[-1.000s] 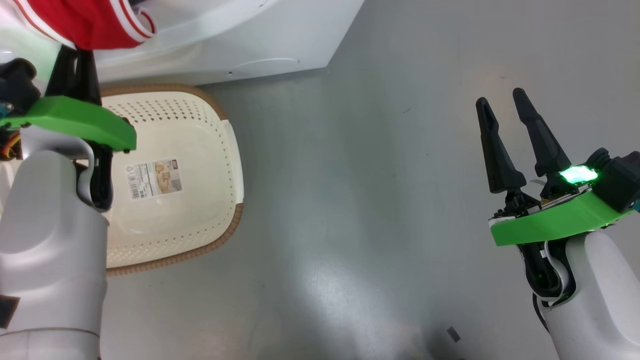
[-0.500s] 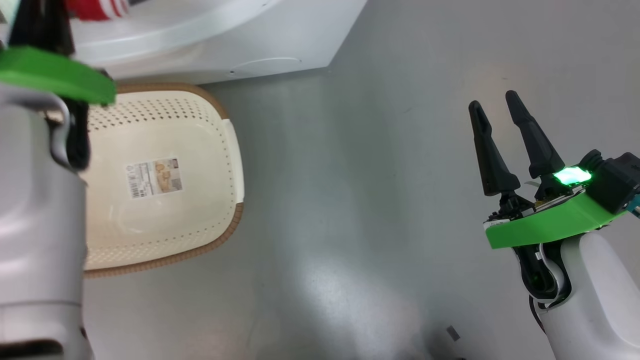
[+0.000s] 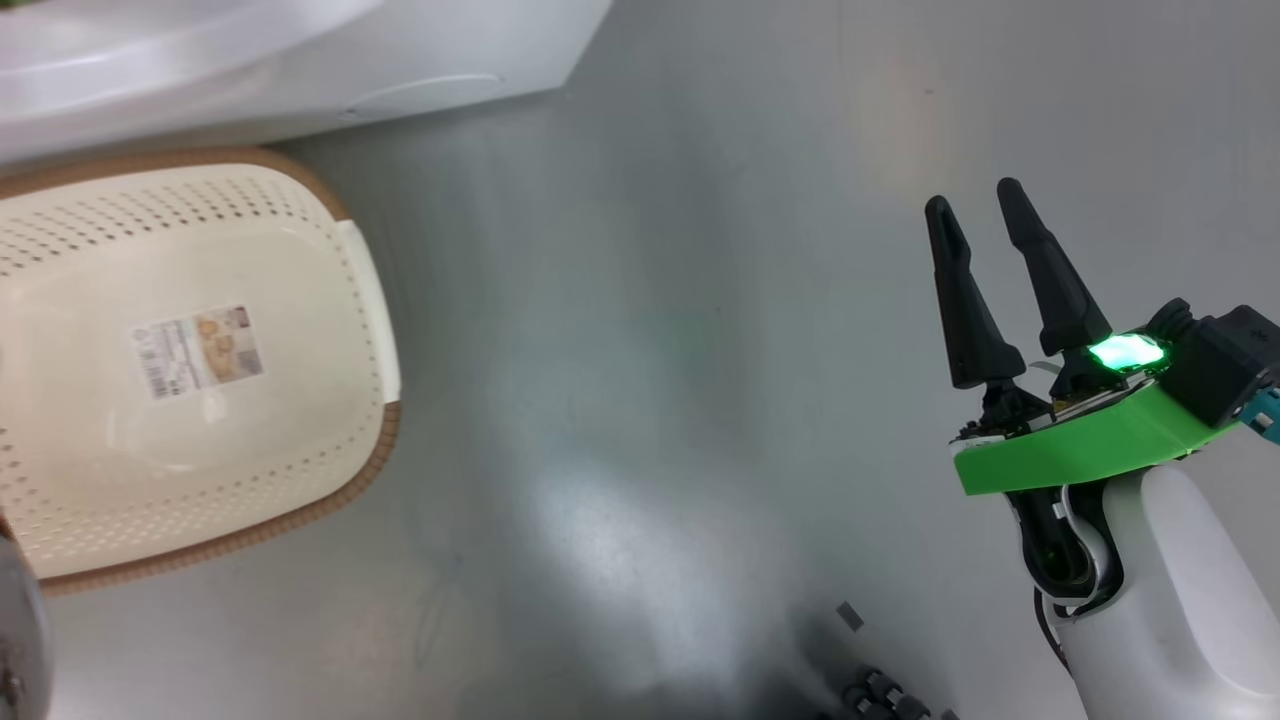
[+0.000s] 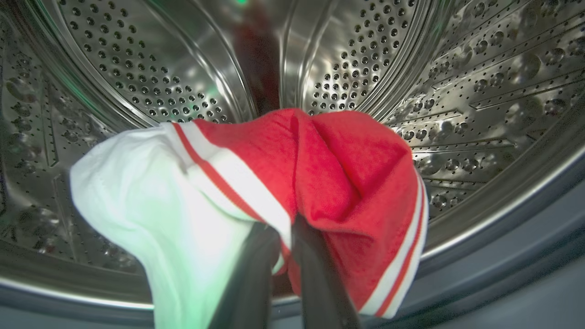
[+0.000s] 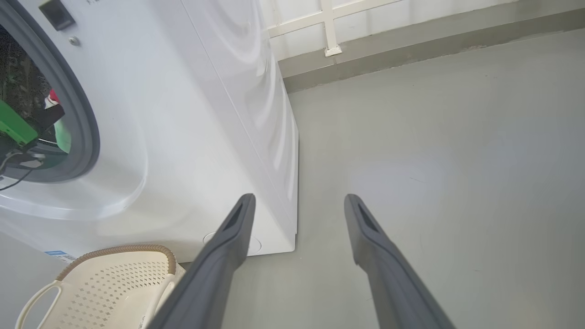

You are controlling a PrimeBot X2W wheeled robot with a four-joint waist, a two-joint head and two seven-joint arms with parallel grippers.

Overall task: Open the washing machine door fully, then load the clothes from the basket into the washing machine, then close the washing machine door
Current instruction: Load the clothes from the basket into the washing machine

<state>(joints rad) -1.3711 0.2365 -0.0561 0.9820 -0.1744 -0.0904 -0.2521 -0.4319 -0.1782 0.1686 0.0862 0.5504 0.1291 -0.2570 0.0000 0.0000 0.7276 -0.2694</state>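
Red garment (image 4: 347, 173) w/ white trim is pinched in my L gripper (image 4: 285, 228), fingers pressed together on the cloth, arm inside the steel drum (image 4: 137, 59). Basket (image 3: 370, 300) sits on the floor (image 3: 650, 350) just beside the washing machine (image 5: 205, 114), sticker (image 3: 195, 350) showing on its bottom. My R gripper (image 3: 975, 195) hovers over the floor, fingers spread, nothing betw. them.

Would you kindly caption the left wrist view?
Left gripper shut on a bright red, white-trimmed garment at the mouth of the perforated steel drum.
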